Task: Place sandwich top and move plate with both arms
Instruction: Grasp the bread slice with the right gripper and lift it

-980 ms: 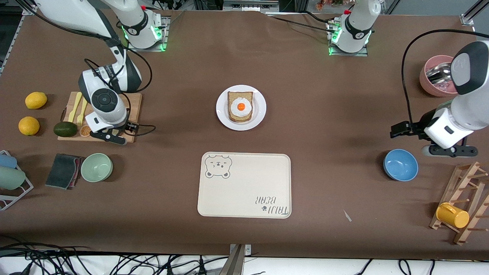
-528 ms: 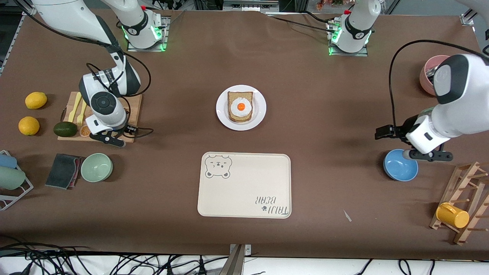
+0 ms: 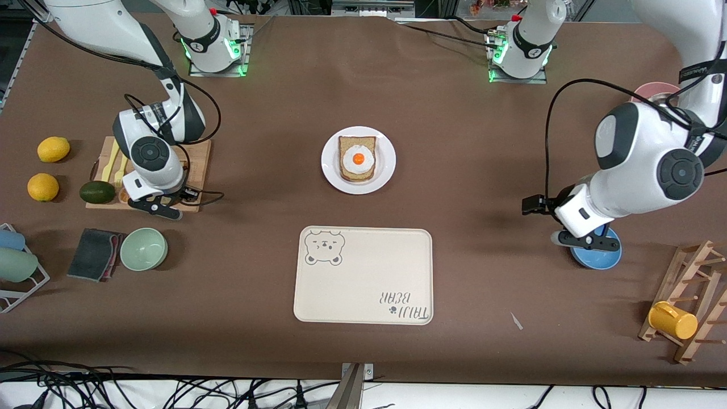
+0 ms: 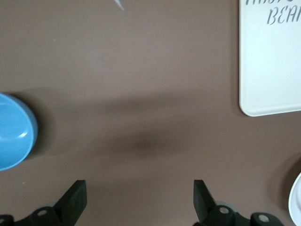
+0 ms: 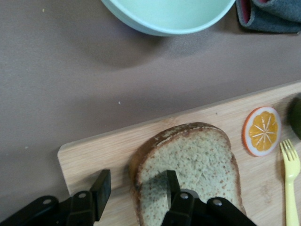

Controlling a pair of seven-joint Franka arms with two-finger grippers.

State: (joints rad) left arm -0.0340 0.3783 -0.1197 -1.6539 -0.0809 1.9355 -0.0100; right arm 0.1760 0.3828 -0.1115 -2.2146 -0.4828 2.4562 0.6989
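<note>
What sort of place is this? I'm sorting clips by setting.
Probably a robotics lab staged as a kitchen: a bread slice on a cutting board, an egg-topped slice on a plate, cables along the table edge.

Right arm (image 3: 150, 159) hides the sandwich top (image 5: 190, 172); left wrist view blurred.

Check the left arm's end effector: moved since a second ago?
Yes. The left end effector has swung toward the table's middle and now hangs over the blue bowl, which it earlier stood clear of.

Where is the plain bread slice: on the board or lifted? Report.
On the board: the sandwich top lies flat on the wooden board, the right tool straddling its crust.
</note>
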